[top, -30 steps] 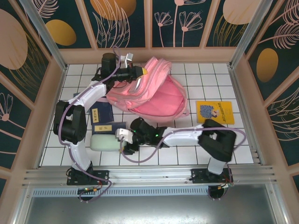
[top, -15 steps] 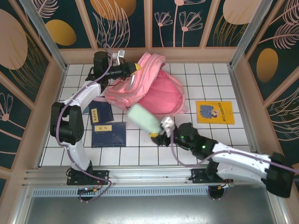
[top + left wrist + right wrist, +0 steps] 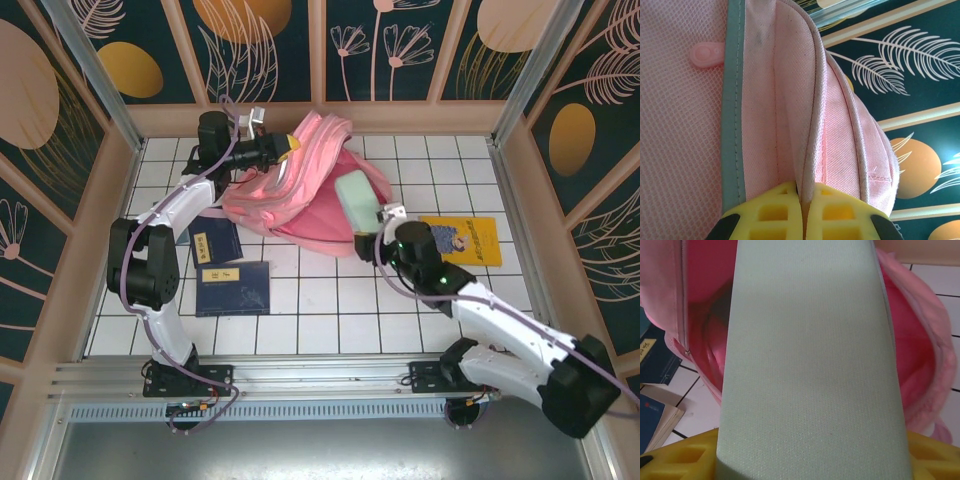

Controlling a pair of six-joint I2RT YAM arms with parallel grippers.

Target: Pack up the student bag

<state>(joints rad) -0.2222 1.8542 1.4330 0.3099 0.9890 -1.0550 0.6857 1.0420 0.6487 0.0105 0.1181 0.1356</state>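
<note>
– Student bag (image 3: 285, 200), large pink fabric backpack with silvery stripes: position?

– At the far middle of the white tiled table (image 3: 300, 320), lying on its side, mouth turned toward the right arm. Upper flap raised off the lower half.

– Raised by what?

– By the left gripper (image 3: 290, 150), clenched on a piped seam of the student bag (image 3: 765, 100). In the left wrist view: yellow fingers (image 3: 770, 212) pressed together on the fabric fold, with a silvery stripe and a pink zip pull to the left of the seam.

– Main compartment: contents?

– Open, with deep pink lining exposed. At the mouth, a pale green rectangular fabric pouch (image 3: 355, 200), long axis pointing into the opening. Cannot tell how far past the rim, nor whether touching the lining.

– Right gripper (image 3: 370, 222): state?

– Grasping the pouch (image 3: 810, 355) at its near end, one yellow finger on either side. In the right wrist view, pink rim of the bag (image 3: 927, 340) curving round the pouch on both flanks.

– Outside the bag?

– One dark blue book (image 3: 217, 240) flat on the tiles, far edge against or under the bag's left side. Second dark blue book (image 3: 233, 288) just nearer, touching the first. Yellow picture booklet (image 3: 460, 240) flat on the tiles to the right, apart from the bag, just beside the right arm's wrist.
</note>
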